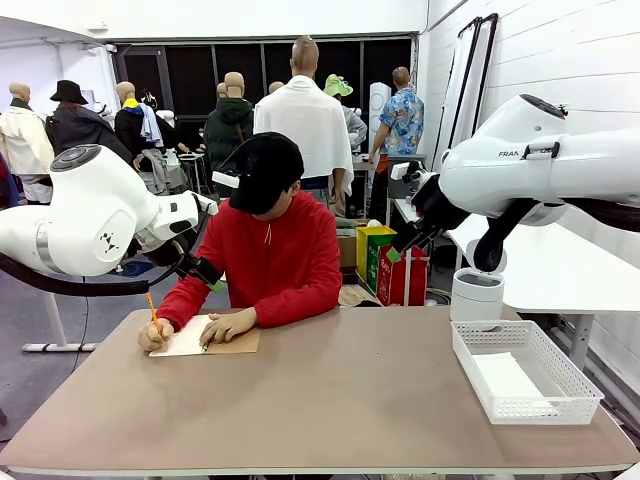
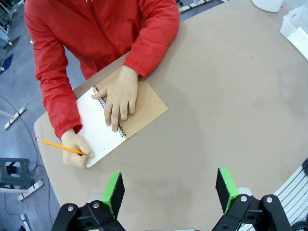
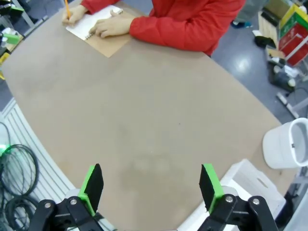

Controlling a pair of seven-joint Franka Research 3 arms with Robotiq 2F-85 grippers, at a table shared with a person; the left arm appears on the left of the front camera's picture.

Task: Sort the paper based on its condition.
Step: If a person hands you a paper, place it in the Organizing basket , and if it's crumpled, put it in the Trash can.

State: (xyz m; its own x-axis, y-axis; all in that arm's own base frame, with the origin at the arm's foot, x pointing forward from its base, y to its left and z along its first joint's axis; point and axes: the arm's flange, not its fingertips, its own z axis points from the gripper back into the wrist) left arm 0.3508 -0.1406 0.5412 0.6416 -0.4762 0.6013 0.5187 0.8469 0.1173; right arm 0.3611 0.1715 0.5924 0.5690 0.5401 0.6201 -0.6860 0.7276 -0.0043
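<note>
The left gripper (image 2: 170, 186) hangs above bare tabletop at the bottom of the left wrist view. Its 2 green-padded fingers are spread wide with nothing between them. The right gripper (image 3: 150, 184) stands just as wide and just as empty at the bottom of the right wrist view, over the near part of the tan table (image 1: 350, 400).

At the lower right of the front view a white mesh basket (image 1: 540, 408) sits on the table. A flat white patch lies on its floor, and I cannot tell whether it is a sheet. Just beyond the basket, at the table's far right edge, stands a white round tub (image 1: 477, 295).

Across the table, at the centre left of the front view, lies a spiral-bound notebook (image 2: 144, 108), opened flat with its brown cover turned outward. The paper (image 2: 98, 127) is the 1 white page lying on it, smooth as far as the left wrist view shows.

A person in a red top (image 1: 280, 250) sits at the far side, bent over the page. The pencil hand (image 2: 77, 154) holds a yellow pencil (image 2: 57, 144) with its tip on the page's corner. The flat hand (image 2: 118, 96) rests palm down across the spiral binding, touching both the page and the cover.
</note>
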